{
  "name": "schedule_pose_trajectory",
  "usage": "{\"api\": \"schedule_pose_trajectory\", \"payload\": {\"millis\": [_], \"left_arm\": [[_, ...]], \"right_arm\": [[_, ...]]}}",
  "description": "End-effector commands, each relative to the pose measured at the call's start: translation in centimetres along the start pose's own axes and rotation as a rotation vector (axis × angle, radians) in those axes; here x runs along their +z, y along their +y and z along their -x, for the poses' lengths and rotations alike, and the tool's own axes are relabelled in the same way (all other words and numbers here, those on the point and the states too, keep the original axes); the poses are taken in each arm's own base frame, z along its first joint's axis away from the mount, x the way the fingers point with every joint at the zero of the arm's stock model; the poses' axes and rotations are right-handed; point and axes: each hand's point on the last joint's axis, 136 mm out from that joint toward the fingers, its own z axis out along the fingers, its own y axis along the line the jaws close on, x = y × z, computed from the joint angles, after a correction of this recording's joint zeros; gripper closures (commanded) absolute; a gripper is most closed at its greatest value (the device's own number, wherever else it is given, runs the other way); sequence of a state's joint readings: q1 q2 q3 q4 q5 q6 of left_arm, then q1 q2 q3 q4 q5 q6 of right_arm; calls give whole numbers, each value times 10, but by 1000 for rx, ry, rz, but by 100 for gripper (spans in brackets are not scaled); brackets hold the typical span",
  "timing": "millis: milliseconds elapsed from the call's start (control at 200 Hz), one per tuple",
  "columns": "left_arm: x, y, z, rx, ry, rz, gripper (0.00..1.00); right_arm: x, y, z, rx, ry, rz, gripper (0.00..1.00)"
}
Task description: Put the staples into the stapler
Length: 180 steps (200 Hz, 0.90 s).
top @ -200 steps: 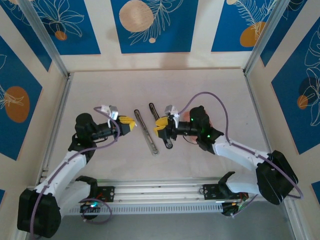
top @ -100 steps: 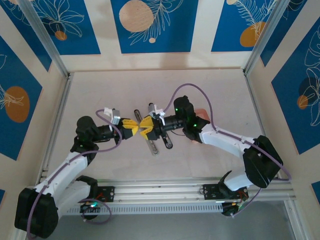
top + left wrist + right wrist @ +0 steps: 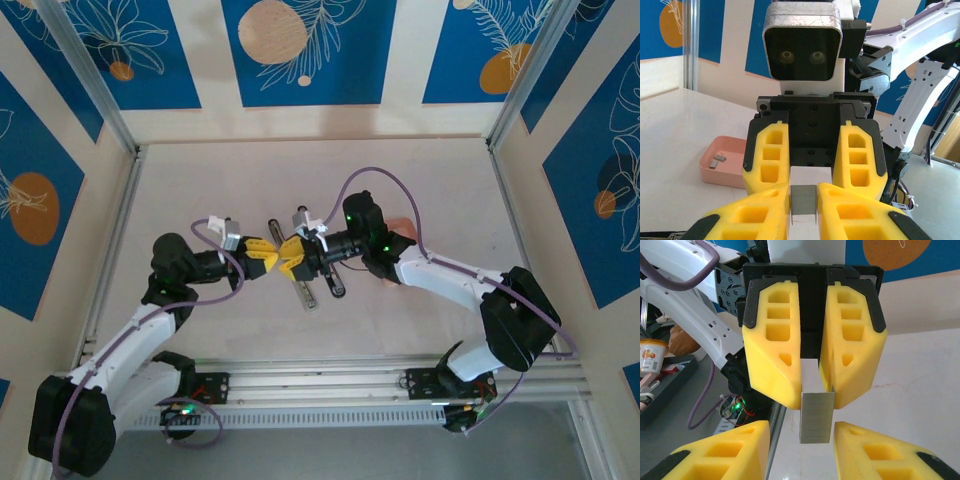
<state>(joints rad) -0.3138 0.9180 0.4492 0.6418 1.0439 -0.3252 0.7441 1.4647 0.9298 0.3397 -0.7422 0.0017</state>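
Note:
A short grey strip of staples (image 3: 803, 202) is pinched between the yellow fingers of my left gripper (image 3: 262, 257). My right gripper (image 3: 292, 253) faces it tip to tip, well above the table. In the right wrist view the strip of staples (image 3: 816, 417) sticks out toward my right gripper (image 3: 802, 432), whose fingers stand open on either side of it with gaps showing. The stapler (image 3: 308, 295) lies opened flat under both grippers, its dark arm (image 3: 336, 284) alongside. More staples (image 3: 717, 160) lie in the pink tray (image 3: 722, 172).
The pink tray (image 3: 402, 224) sits behind my right arm, mostly hidden by it. Aluminium frame posts (image 3: 112, 230) run along the table's sides and a rail (image 3: 320, 385) along its near edge. Bare tabletop (image 3: 300, 170) lies beyond the grippers.
My right gripper swung left from over the stapler to meet the left gripper tip to tip. The left gripper edged right with the strip. The right jaws have narrowed a little around it.

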Motion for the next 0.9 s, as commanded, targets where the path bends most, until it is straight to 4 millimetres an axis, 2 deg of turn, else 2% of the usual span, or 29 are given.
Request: {"api": "schedule_pose_trajectory", "payload": {"millis": [0,210,450,515,650,770,895], "left_arm": [[1,-12,3,27,-7,-55,80],[2,-11,1,19,-3,-53,80],[2,-9,-4,12,9,-33,78],[1,-5,-6,6,15,-12,71],[-1,9,-14,-9,44,84,49],[-8,27,-25,-21,81,220,37],[-27,65,-40,-67,125,478,28]], "right_arm": [[0,2,11,-13,-22,34,64],[1,2,13,-12,-34,38,72],[-2,3,11,-4,-35,19,87],[-4,3,10,0,-33,6,88],[-9,0,0,45,-6,-61,88],[-20,-8,-25,135,39,-197,88],[-38,-17,-56,292,122,-376,88]]}}
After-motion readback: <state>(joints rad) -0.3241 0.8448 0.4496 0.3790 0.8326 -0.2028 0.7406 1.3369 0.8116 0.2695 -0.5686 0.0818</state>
